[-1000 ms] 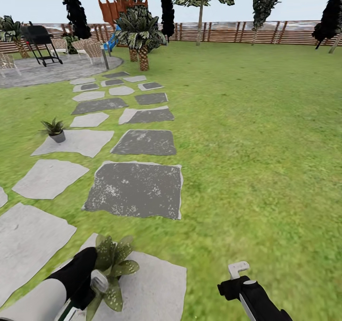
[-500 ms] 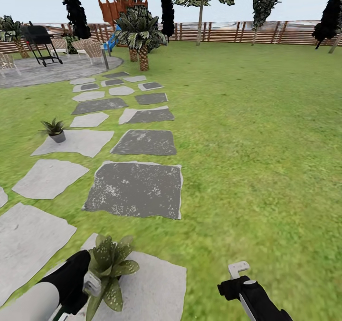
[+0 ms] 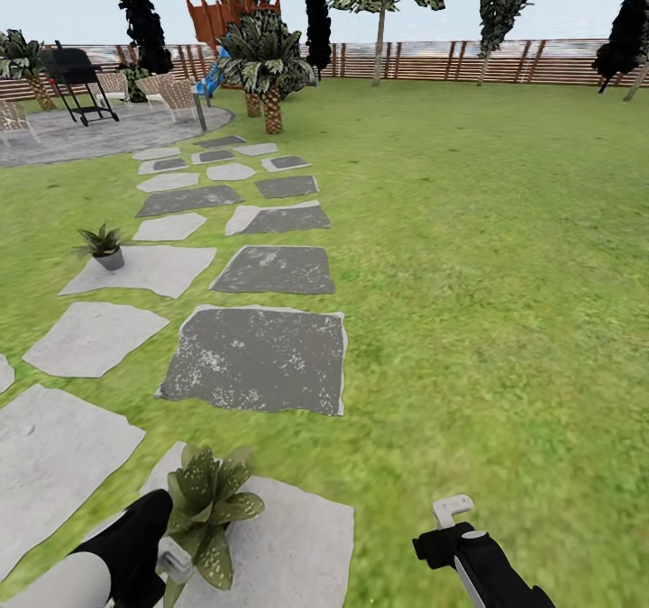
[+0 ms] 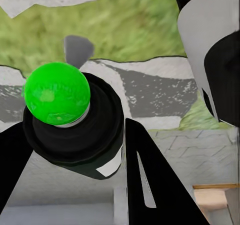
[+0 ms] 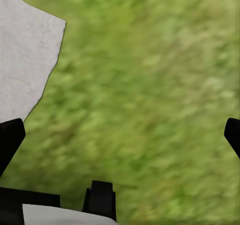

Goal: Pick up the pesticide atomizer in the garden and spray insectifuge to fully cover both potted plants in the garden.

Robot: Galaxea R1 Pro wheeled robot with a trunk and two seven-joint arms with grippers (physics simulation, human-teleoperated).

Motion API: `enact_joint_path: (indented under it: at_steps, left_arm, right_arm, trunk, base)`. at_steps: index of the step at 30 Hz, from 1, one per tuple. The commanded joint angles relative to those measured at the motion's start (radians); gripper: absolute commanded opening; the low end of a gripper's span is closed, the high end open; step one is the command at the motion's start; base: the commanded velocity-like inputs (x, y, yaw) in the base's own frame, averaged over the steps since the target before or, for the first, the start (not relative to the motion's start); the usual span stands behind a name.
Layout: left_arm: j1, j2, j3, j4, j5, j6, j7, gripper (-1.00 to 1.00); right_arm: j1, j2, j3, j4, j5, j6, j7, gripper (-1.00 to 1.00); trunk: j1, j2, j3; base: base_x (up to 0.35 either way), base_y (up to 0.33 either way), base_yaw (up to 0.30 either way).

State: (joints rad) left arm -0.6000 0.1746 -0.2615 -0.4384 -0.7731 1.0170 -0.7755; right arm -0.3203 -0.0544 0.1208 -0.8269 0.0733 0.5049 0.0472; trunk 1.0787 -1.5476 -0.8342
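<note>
Green lawn [image 3: 487, 257] covers most of the garden, and grey and white stepping stones [image 3: 257, 356] run across it towards a brown wooden fence [image 3: 469, 58]. The left gripper [image 4: 75, 150] is clenched around the pesticide atomizer [image 4: 80, 130]; in the left wrist view its dark fingers [image 4: 150, 180] press on both sides of the dark bottle, whose white label patch is visible. In the head view the pale part of the left gripper's wrist is just beside the near potted plant [image 3: 209, 500], which stands on a white stone. The far potted plant [image 3: 104, 246] sits in a small grey pot on another pale stone, well apart. The right gripper [image 5: 120, 135] hangs over grass with its fingers spread wide and grasping nothing.
</note>
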Motion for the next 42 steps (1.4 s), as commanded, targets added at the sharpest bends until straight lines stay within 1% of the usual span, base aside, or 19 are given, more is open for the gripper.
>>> enact_joint_path:
  at_steps: [1, 2, 3, 4, 6, 8, 13, 17, 19, 20, 22, 25, 29, 42]
  left_arm:
    - [-0.001, -0.012, -0.005, -0.002, -0.014, 0.000, -0.010, -1.00]
    - [-0.004, -0.034, -0.006, -0.002, -0.014, 0.000, -0.011, -1.00]
    - [-0.011, -0.065, -0.007, -0.002, -0.014, 0.000, -0.011, -1.00]
    - [-0.020, -0.083, -0.008, -0.002, -0.014, 0.000, -0.011, -1.00]
    - [-0.047, -0.098, -0.008, -0.002, -0.014, 0.000, -0.012, -1.00]
    - [-0.071, -0.104, -0.008, -0.002, -0.014, 0.001, -0.012, -1.00]
    - [-0.076, -0.102, -0.015, -0.002, -0.014, 0.000, -0.009, -1.00]
    - [-0.073, -0.095, -0.013, -0.002, -0.014, 0.000, -0.008, -1.00]
    - [-0.071, -0.081, -0.012, -0.001, -0.015, 0.000, -0.008, -1.00]
    - [-0.071, -0.068, -0.012, 0.000, -0.015, 0.000, -0.008, -1.00]
    - [-0.070, -0.057, -0.011, 0.000, -0.015, 0.000, -0.008, -1.00]
    - [-0.070, -0.047, -0.011, 0.000, -0.015, 0.000, -0.008, -1.00]
    - [-0.070, -0.044, -0.012, 0.000, -0.015, 0.000, -0.008, -1.00]
    - [-0.070, -0.047, -0.012, -0.001, -0.015, 0.000, -0.007, -1.00]
  right_arm:
    - [0.000, -0.001, 0.002, -0.002, 0.008, 0.006, 0.005, 1.00]
    - [0.000, -0.001, 0.002, -0.003, 0.008, 0.006, 0.005, 1.00]
    - [0.000, -0.001, 0.003, -0.003, 0.009, 0.006, 0.005, 1.00]
    - [0.000, -0.001, 0.003, -0.003, 0.009, 0.006, 0.005, 1.00]
    - [0.000, -0.001, 0.003, -0.003, 0.009, 0.006, 0.005, 1.00]
    - [0.000, -0.001, 0.003, -0.003, 0.009, 0.006, 0.005, 1.00]
    - [0.000, -0.001, 0.002, -0.003, 0.008, 0.006, 0.005, 1.00]
    - [0.000, -0.001, 0.002, -0.003, 0.008, 0.006, 0.005, 1.00]
    - [0.000, -0.001, 0.002, -0.003, 0.009, 0.006, 0.005, 1.00]
    - [0.000, -0.001, 0.002, -0.003, 0.009, 0.006, 0.005, 1.00]
    - [0.000, -0.001, 0.002, -0.003, 0.009, 0.006, 0.005, 1.00]
    - [0.000, -0.001, 0.002, -0.003, 0.009, 0.006, 0.005, 1.00]
    - [0.000, -0.001, 0.002, -0.003, 0.008, 0.006, 0.005, 1.00]
    - [0.000, -0.001, 0.002, -0.003, 0.008, 0.006, 0.005, 1.00]
  trunk:
    - [0.000, 0.000, -0.001]
    - [0.000, 0.000, -0.001]
    - [0.000, 0.000, -0.001]
    - [0.000, 0.000, -0.001]
    - [0.000, 0.000, -0.001]
    - [0.000, 0.000, -0.001]
    - [0.000, 0.000, -0.001]
    - [0.000, 0.000, -0.001]
    - [0.000, 0.000, -0.001]
    - [0.000, 0.000, -0.001]
    - [0.000, 0.000, -0.001]
    - [0.000, 0.000, -0.001]
    - [0.000, 0.000, -0.001]
    - [0.000, 0.000, -0.001]
  base:
    - [0.000, 0.000, 0.000]
    - [0.000, 0.000, 0.000]
    - [0.000, 0.000, 0.000]
    - [0.000, 0.000, 0.000]
    - [0.000, 0.000, 0.000]
    - [0.000, 0.000, 0.000]
    - [0.000, 0.000, 0.000]
    - [0.000, 0.000, 0.000]
    - [0.000, 0.000, 0.000]
    - [0.000, 0.000, 0.000]
    - [0.000, 0.000, 0.000]
    - [-0.019, 0.017, 0.000]
    - [-0.155, 0.150, -0.120]
    - [-0.244, 0.239, -0.295]
